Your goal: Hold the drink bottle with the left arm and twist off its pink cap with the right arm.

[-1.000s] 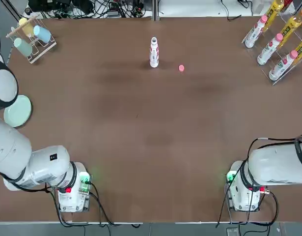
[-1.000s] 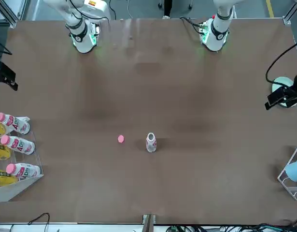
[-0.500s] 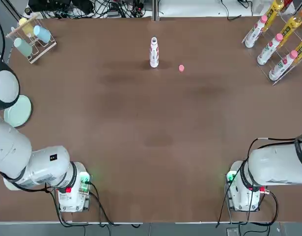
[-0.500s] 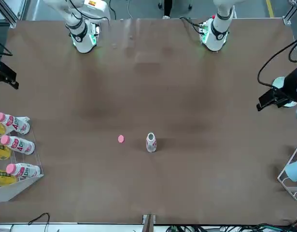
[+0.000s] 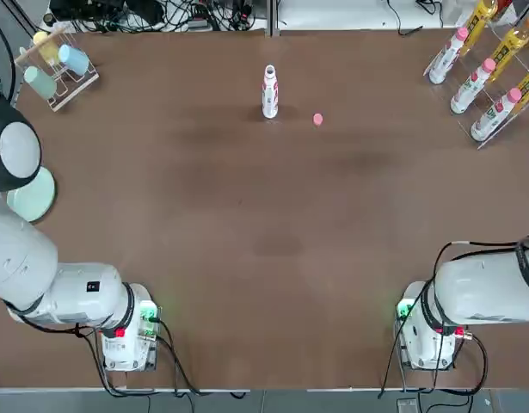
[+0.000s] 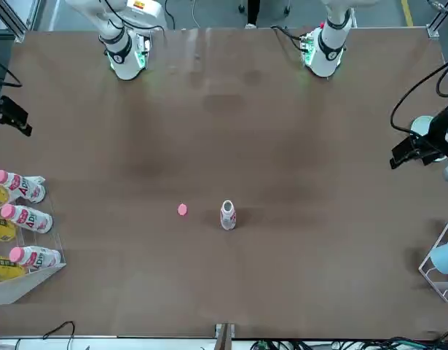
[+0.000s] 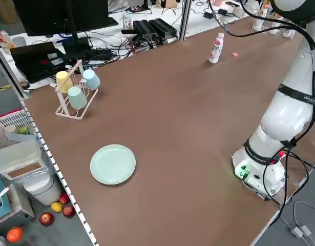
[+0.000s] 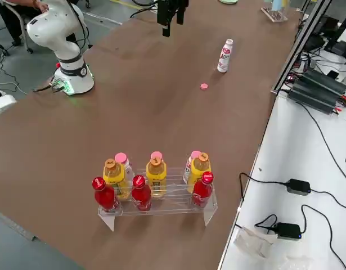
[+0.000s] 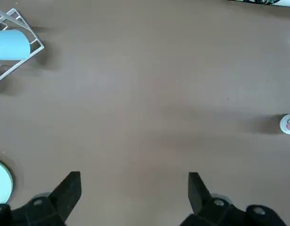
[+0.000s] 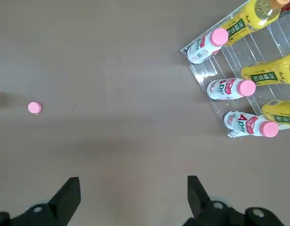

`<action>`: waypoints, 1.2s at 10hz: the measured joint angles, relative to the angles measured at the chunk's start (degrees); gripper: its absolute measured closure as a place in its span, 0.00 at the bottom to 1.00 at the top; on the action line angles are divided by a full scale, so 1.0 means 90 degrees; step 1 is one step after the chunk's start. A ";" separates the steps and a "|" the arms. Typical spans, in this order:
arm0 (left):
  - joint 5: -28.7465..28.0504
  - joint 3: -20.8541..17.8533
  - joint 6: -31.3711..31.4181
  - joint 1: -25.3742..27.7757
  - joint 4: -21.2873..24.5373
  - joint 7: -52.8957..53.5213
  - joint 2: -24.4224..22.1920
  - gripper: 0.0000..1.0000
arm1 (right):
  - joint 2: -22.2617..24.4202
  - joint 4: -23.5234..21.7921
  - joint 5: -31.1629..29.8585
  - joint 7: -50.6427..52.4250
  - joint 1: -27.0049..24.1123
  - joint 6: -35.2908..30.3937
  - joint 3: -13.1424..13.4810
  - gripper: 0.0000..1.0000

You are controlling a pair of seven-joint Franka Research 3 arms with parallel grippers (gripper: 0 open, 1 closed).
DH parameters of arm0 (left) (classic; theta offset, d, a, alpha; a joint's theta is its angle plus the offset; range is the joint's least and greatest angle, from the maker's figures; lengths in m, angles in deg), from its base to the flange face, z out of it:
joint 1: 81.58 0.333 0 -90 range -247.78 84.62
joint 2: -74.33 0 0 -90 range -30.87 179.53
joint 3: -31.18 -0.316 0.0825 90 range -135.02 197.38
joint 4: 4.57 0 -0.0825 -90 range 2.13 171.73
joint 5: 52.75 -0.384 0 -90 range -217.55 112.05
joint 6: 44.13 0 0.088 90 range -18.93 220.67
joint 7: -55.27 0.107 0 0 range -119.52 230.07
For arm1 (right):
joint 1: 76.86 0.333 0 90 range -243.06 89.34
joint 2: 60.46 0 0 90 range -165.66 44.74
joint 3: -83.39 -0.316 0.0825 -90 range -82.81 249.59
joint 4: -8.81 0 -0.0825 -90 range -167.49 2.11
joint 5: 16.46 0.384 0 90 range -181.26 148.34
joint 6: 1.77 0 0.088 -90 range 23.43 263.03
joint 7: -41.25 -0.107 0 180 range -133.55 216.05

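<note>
- Task looking done: pink cap [image 5: 317, 119] lying off on tabletop [image 5: 247, 206], just beside uncapped drink bottle [image 5: 270, 91], which is standing upright
- L hand [image 9: 135, 197] hovering nr plate [image 7: 112, 164], released, holding nothing; R hand [image 10: 134, 200] likewise, out toward clear bottle rack [image 8: 173, 194]
- Next: prob. both arms parking; nothing blocking, tho L is passing nr cup rack [image 7: 75, 97]

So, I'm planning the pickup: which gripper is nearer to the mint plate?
Left: the left gripper hovers near the plate; the right gripper is across the table, by the bottle rack.
</note>
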State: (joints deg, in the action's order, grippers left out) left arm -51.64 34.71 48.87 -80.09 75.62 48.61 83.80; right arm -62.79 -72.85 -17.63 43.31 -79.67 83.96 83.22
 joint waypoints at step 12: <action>0.0000 -0.0182 -0.0086 -0.0032 -0.0029 0.0459 0.0008 0.00 | -0.0002 0.0000 0.0003 -0.0077 0.0001 0.0011 0.0001 0.00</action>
State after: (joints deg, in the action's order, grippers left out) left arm -51.64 33.08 48.09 -80.38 75.36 52.74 83.87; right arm -62.81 -72.85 -17.60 42.62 -79.66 84.06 83.23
